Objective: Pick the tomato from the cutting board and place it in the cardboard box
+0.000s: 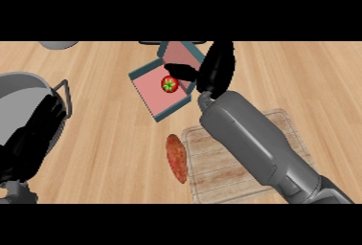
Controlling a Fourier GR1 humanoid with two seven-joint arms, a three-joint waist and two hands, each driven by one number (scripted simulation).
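red tomato (169, 84) – green-stemmed, in box (152, 91)

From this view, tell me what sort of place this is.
Likely a kitchen counter: a light wooden countertop carries a cutting board, a tomato sits in an open box, and a reddish sausage-like food lies beside the board.

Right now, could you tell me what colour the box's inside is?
Pink, with teal-grey walls; the box shows in the head view.
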